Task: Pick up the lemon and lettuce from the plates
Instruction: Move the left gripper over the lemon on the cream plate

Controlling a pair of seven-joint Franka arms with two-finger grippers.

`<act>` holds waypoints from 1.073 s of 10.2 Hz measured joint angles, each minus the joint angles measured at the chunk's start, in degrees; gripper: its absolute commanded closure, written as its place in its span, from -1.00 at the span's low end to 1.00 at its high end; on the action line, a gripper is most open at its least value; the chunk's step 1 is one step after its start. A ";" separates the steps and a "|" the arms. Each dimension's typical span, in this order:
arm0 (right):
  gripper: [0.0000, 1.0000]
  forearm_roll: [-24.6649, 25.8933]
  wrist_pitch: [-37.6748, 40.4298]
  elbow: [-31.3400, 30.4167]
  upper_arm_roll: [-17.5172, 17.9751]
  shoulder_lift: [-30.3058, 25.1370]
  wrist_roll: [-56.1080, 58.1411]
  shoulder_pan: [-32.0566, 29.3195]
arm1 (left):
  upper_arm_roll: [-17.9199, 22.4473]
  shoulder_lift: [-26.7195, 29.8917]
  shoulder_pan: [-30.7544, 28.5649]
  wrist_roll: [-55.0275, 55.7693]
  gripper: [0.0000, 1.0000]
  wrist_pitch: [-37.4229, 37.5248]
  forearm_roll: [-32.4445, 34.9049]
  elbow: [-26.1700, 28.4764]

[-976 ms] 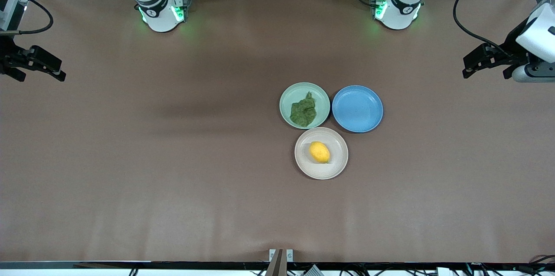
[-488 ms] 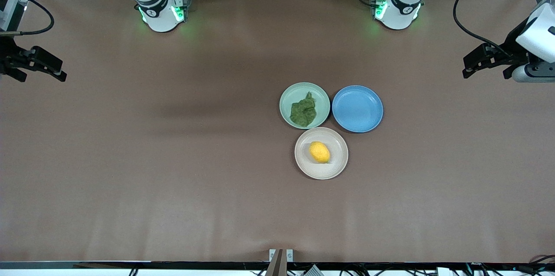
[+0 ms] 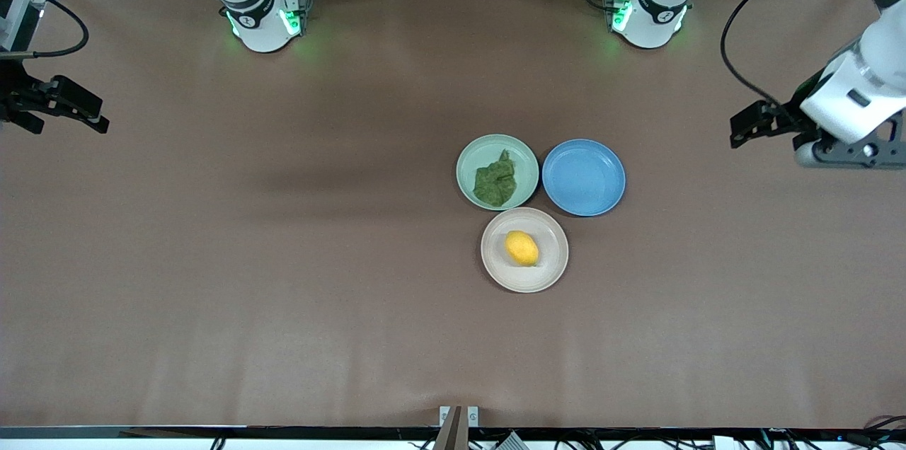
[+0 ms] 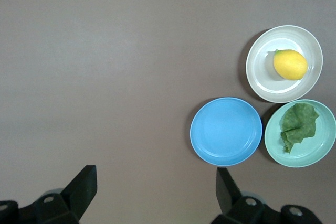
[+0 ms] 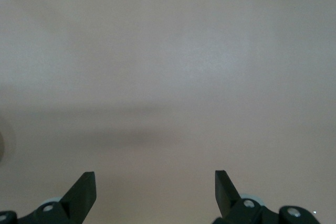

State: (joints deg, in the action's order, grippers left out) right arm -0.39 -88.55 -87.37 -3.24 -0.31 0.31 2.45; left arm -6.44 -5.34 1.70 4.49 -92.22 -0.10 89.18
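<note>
While the lemon (image 3: 522, 248) sat on your beige-cream plate (image 3: 556, 270), the lettuce (image 3: 495, 180) lay on the mint green plate (image 3: 467, 157), farther from the front camera and touching it. A blue plate (image 3: 583, 177) sat just beside both, toward the left arm's end. Your left gripper (image 3: 752, 130) hung over bare table (image 3: 283, 259) at that end, well apart from the plates — fingers (image 4: 83, 186) spread apart, holding nothing. Your right gripper (image 3: 71, 107) waited over the right arm's end, fingers (image 5: 84, 190) likewise apart.
</note>
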 measured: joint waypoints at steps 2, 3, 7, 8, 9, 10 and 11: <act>-1.00 -0.01 -0.01 -0.01 0.01 0.00 0.00 0.00 | -0.32 -2.98 0.63 0.00 -1.00 -0.06 0.00 -0.46; -1.00 -0.01 -0.01 -0.01 0.02 0.00 0.01 0.00 | -0.59 -4.05 1.02 0.00 -1.00 -0.08 0.00 -0.59; -1.00 -0.01 -0.07 -0.05 0.00 0.00 0.01 0.00 | -1.11 -10.52 3.49 4.63 -1.00 -5.90 -0.30 -0.74; -1.00 -0.01 -0.08 -0.06 0.02 0.00 0.01 0.00 | -1.19 -12.26 4.99 8.68 -1.00 -8.97 -0.36 -0.92; -1.00 -0.02 -0.08 -0.08 0.02 0.01 0.01 0.00 | -1.24 -14.36 6.78 13.54 -1.00 -11.56 -0.37 -1.75; -1.00 -0.03 -0.11 -0.10 0.04 0.03 0.01 0.01 | -1.27 -16.66 8.42 18.02 -1.00 -13.32 -0.38 -3.01; -1.00 -0.04 -0.11 -0.14 0.07 0.06 0.02 0.07 | -1.28 -19.12 9.88 22.35 -1.00 -15.58 -0.38 -4.28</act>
State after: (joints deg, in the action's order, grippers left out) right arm -0.43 -88.67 -87.51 -3.17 -0.25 0.33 2.52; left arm -7.71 -24.46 11.58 26.84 -107.80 -0.48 84.90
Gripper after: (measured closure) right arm 0.000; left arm 0.000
